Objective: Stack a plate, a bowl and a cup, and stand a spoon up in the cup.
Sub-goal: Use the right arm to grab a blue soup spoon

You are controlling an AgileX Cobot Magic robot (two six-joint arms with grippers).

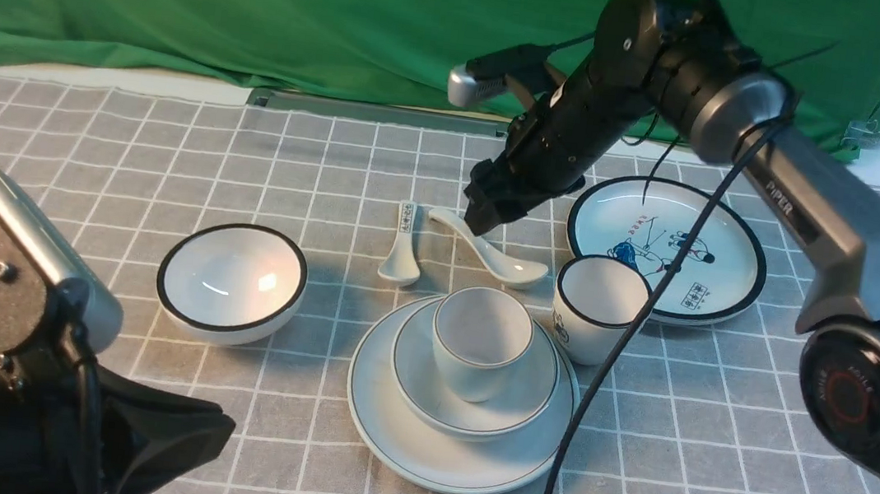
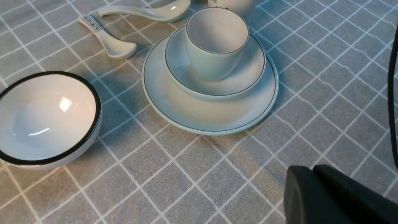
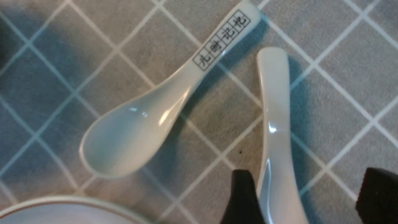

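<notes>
The plate (image 1: 402, 433) lies at the front middle of the cloth with the bowl (image 1: 414, 368) on it and the cup (image 1: 479, 343) upright in the bowl; the same stack, cup (image 2: 214, 43) uppermost, shows in the left wrist view. Just behind the stack the spoon (image 1: 508, 267) lies flat on the cloth. My right gripper (image 1: 484, 219) hangs open over the spoon's handle. In the right wrist view the handle (image 3: 275, 124) runs between the fingers of that gripper (image 3: 307, 186), close beside one finger. My left gripper (image 2: 312, 169) is shut and empty, high at the front left (image 1: 217, 425).
A printed-handle spoon (image 1: 401, 251) lies just left of the plain one. A black-rimmed bowl (image 1: 231, 281) sits to the left, a black-rimmed cup (image 1: 594, 310) right of the stack, and a cartoon plate (image 1: 705, 244) behind that cup. A green curtain backs the table.
</notes>
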